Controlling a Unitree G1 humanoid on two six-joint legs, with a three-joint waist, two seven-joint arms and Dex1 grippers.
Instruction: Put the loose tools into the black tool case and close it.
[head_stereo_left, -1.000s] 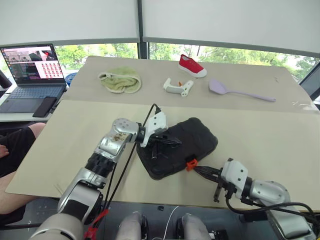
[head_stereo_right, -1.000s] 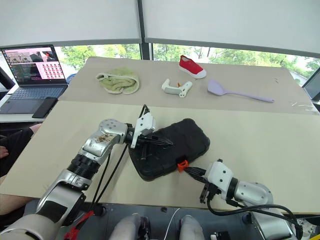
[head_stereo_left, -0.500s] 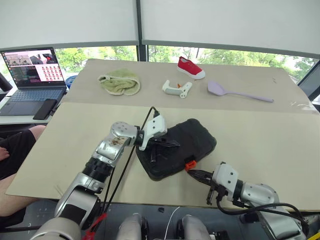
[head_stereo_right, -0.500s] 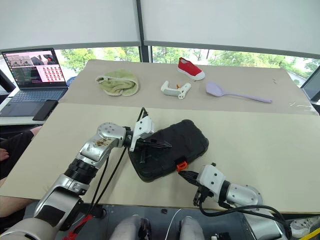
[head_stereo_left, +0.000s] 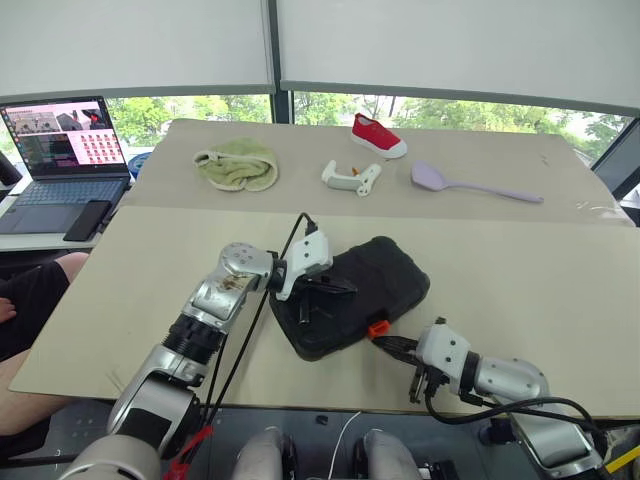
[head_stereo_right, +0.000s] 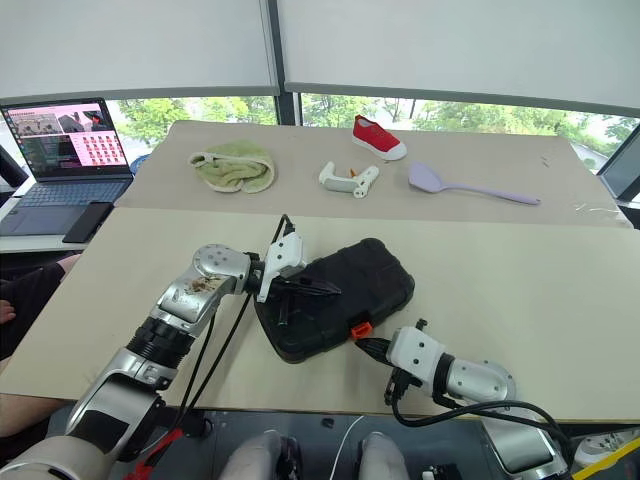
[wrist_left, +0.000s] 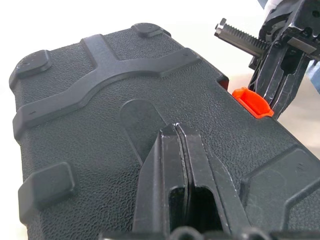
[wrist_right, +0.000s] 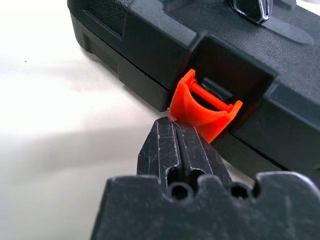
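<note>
The black tool case (head_stereo_left: 355, 295) lies shut and slantwise on the near part of the bench (head_stereo_left: 520, 270), its lid down and its orange latch (head_stereo_left: 378, 327) on the edge facing the robot's right.

The left arm reaches in from the left with its wrist bent toward the right, so the left gripper (head_stereo_left: 335, 287) lies low across the case's textured lid. Its fingers (wrist_left: 180, 165) are pressed together, tips resting on the lid, pinching nothing.

The right arm comes from the near right corner, forearm low over the bench and aimed forward and left. The right gripper (wrist_right: 176, 131) has its fingers closed flat against each other, and their tip touches the lower edge of the latch, which stands tilted out from the case.

Compared with a second ago, the case lies in the same place and the left gripper rests at the same spot on the lid. The right gripper has crept slightly closer to the latch and rolled a little about its own axis

Farther back lie a green cloth (head_stereo_left: 238, 163), a white handled object (head_stereo_left: 352, 177), a red shoe (head_stereo_left: 378, 136) and a lilac spatula (head_stereo_left: 470, 184)
</note>
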